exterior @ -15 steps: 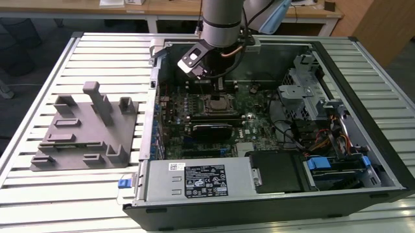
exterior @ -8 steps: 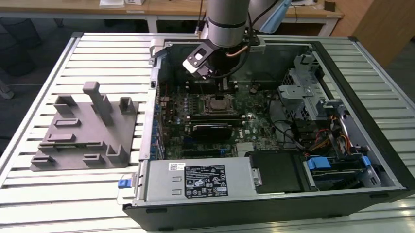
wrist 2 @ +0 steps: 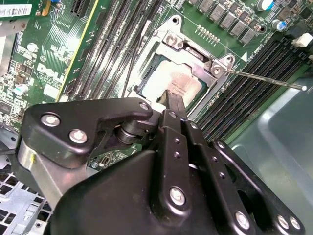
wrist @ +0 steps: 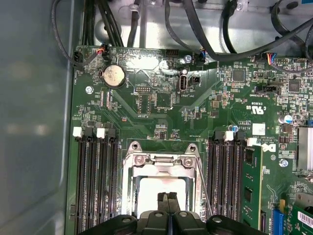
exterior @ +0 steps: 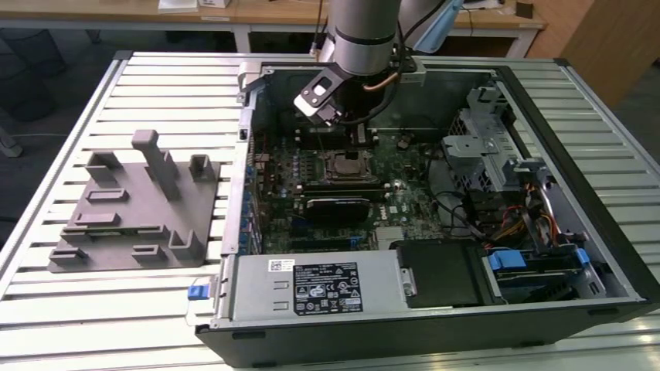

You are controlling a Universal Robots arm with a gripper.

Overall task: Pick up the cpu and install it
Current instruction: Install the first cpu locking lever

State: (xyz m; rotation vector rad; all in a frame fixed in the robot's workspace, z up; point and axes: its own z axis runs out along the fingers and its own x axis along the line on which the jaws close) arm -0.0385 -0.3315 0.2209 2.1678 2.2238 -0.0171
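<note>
Exterior view: the black two-finger gripper (exterior: 357, 141) hangs inside the open grey computer case (exterior: 577, 232). Second wrist view: its fingers are closed together on nothing, tips just above the pale silver square cpu (wrist 2: 166, 73), which lies in its socket (apparently flat). First wrist view: seating wants gentle, straight pressure, square within the silver metal socket frame (wrist: 161, 159).

A robotics lab: a slatted metal worktop (exterior: 62, 309) carries an opened desktop computer case (exterior: 413, 340) and a grey fixture block (exterior: 124, 224) (wooden desks (exterior: 278, 14) line the frame's upper edge), under a robot arm (exterior: 361, 31).
</note>
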